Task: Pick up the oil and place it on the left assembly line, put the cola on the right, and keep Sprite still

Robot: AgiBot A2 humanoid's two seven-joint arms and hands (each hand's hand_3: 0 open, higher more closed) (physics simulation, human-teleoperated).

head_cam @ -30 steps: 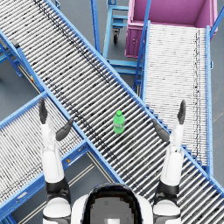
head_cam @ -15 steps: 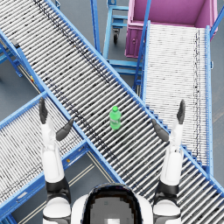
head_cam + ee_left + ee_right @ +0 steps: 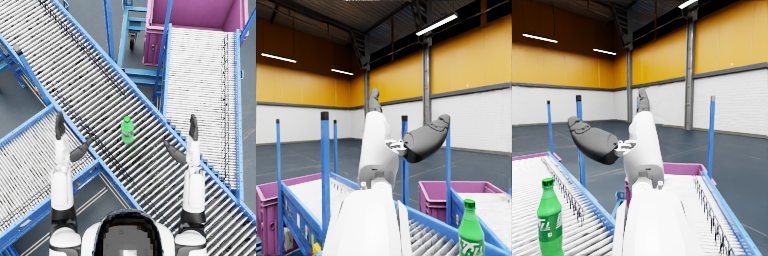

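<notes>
Either side of the green Sprite bottle (image 3: 127, 131), left hand (image 3: 65, 143) and right hand (image 3: 189, 146) hover spread wide, holding nothing.

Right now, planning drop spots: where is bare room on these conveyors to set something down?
The left line beside the left hand is bare rollers. The right line, from the right hand to the pink bin, is bare too. Only the middle line holds something: the Sprite between both hands.

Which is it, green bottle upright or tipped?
Upright. The green bottle stands cap-up on the centre conveyor; both wrist views show it vertical, with the cap on top.
</notes>
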